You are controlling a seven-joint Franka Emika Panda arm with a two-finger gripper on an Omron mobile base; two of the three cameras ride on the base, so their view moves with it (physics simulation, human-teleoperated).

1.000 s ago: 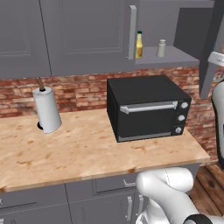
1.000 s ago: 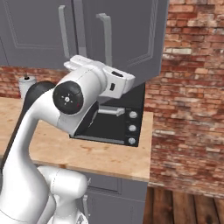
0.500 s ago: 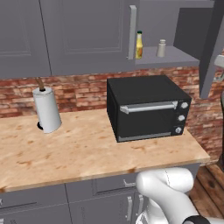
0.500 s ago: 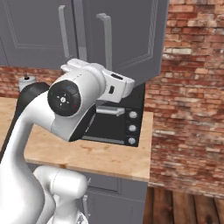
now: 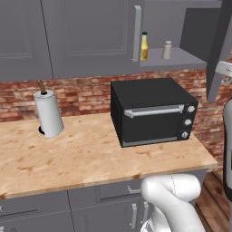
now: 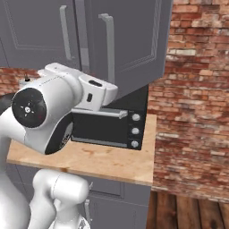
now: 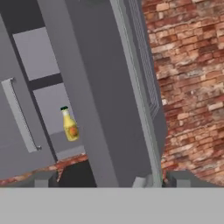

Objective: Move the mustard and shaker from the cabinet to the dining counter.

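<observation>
Cabinet (image 7: 100, 87) door ajar — hand (image 7: 111, 179) wide open, seemingly empty | mustard (image 7: 69, 125) inside

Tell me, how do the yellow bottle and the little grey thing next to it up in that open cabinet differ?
The mustard is a slim yellow bottle with a narrow neck and a dark cap; the shaker is a plain grey cylinder with a rounded top. The mustard stands taller than the shaker. The mustard sits nearer the closed cabinet door, the shaker further along the shelf towards the open door. Both stand upright on the same shelf of the cabinet, apart from each other.
</observation>
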